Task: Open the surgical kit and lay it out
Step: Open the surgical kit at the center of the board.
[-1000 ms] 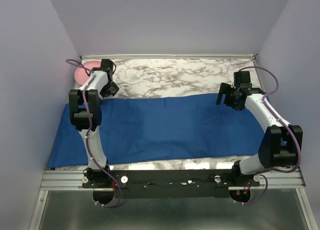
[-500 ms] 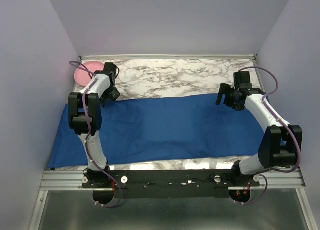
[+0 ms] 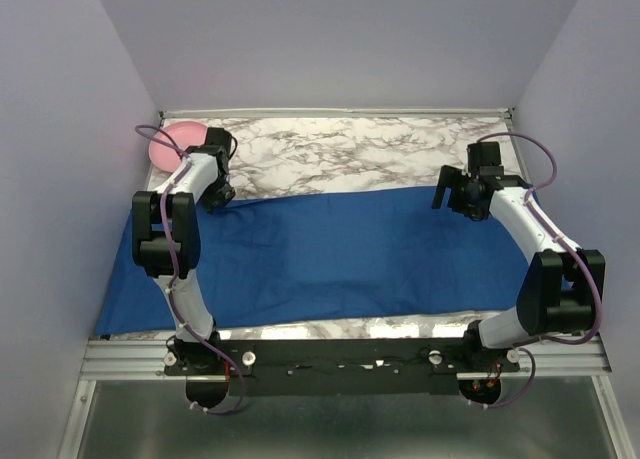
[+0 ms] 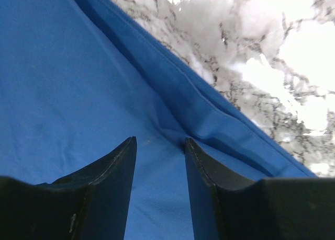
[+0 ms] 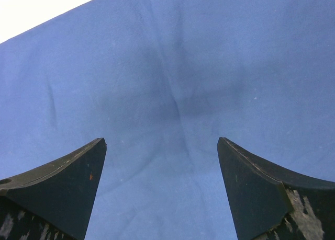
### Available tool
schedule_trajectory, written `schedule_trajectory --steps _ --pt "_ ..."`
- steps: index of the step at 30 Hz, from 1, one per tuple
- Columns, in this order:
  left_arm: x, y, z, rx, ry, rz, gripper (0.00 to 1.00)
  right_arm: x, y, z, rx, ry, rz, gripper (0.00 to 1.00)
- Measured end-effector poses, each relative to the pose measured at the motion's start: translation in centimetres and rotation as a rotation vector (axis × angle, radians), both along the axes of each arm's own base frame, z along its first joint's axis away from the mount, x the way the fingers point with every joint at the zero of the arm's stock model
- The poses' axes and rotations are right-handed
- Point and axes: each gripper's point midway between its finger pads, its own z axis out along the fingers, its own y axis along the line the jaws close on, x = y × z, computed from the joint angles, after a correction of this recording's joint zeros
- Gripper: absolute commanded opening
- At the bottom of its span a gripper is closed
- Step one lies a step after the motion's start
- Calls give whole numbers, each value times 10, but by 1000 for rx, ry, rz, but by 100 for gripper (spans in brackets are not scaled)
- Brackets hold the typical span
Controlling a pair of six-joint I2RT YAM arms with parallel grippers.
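Top view: the wrap lies spread left to right across the table, with marble showing far and near of it. A pink disc sits in the far left corner. The left gripper is at the wrap's far left edge, and the right gripper is over its far right edge

Left wrist: the left gripper's jaws stand a narrow gap apart, partly spread, with the wrap's folded hem between the tips; whether they touch it I cannot tell

Right wrist: the right gripper's jaws are spread wide over lightly creased wrap, holding nothing
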Motion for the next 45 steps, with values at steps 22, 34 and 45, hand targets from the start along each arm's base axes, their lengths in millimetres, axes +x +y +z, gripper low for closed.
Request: schedule_trajectory --steps 22,34,45 --pt "4 -3 -11 -14 -19 -11 13 4 -6 -6 -30 7 -21 95" --pt "7 -4 -12 -12 -41 -51 5 30 -24 -13 -80 20 -191 98" --pt "0 -4 -1 2 -96 -94 5 96 -22 -29 -59 49 -297 98"
